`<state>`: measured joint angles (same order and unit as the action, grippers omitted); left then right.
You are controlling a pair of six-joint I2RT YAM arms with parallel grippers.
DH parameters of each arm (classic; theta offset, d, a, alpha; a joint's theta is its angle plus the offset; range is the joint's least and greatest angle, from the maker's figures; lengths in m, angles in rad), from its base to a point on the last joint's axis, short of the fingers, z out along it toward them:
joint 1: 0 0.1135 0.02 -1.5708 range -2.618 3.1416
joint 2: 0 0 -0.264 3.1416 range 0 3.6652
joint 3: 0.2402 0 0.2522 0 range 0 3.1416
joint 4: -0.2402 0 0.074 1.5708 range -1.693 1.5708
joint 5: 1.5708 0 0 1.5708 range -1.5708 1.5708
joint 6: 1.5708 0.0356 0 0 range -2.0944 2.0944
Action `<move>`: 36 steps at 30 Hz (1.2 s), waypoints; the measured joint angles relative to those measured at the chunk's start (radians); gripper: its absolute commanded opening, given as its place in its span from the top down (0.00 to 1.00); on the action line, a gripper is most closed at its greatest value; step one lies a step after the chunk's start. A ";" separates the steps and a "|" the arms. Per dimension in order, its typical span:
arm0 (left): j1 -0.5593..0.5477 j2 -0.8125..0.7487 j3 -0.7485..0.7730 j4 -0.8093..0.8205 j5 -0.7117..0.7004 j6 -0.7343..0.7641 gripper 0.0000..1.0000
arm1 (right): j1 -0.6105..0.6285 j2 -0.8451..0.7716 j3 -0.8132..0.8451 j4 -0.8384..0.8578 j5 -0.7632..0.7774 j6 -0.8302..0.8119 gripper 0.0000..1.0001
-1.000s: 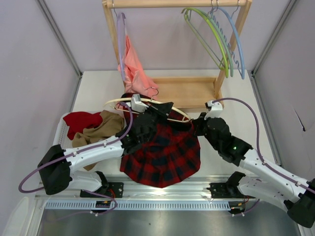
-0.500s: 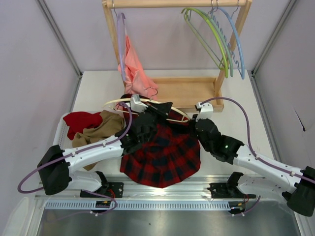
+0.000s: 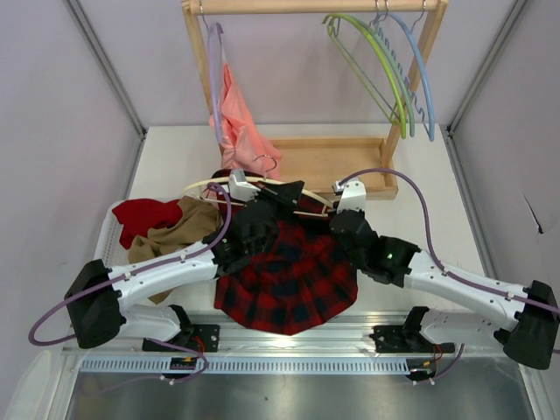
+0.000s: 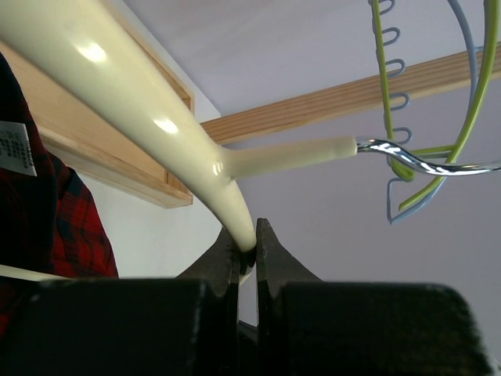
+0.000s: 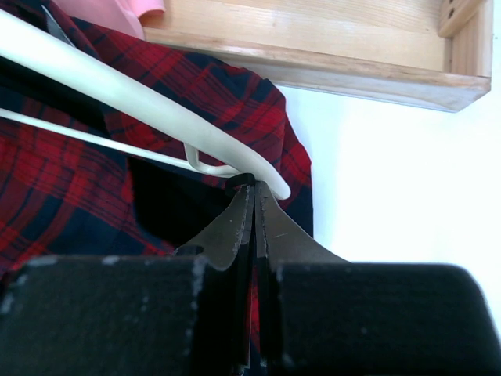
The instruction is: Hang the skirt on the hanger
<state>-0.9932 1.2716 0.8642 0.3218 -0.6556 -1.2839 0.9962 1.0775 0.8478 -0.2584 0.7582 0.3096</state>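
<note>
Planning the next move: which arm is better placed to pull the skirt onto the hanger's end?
Right, probably: the right gripper sits shut at one end of the hanger, by the skirt, while the left gripper is shut on the hanger near its hook, steadying it.

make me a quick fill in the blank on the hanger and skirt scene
1. The left gripper pinches the hanger beside its metal ____.
2. The right gripper has its jaws ____ (open or shut).
3. In the top view, the tan cloth lies to the ____ of the skirt.
Missing words: hook; shut; left.
</note>
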 measured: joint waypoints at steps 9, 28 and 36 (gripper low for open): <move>-0.003 -0.021 0.000 -0.041 -0.028 -0.010 0.99 | 0.005 0.023 0.002 -0.027 0.061 0.000 1.00; -0.006 0.010 0.098 -0.310 -0.045 -0.275 1.00 | 0.003 0.028 0.002 -0.047 0.082 0.003 1.00; -0.008 0.017 0.131 -0.412 -0.043 -0.365 1.00 | 0.003 0.027 -0.007 -0.034 0.071 -0.011 1.00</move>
<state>-1.0012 1.2888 0.9955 -0.0902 -0.6987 -1.6493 0.9997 1.1049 0.8410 -0.2924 0.8295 0.2989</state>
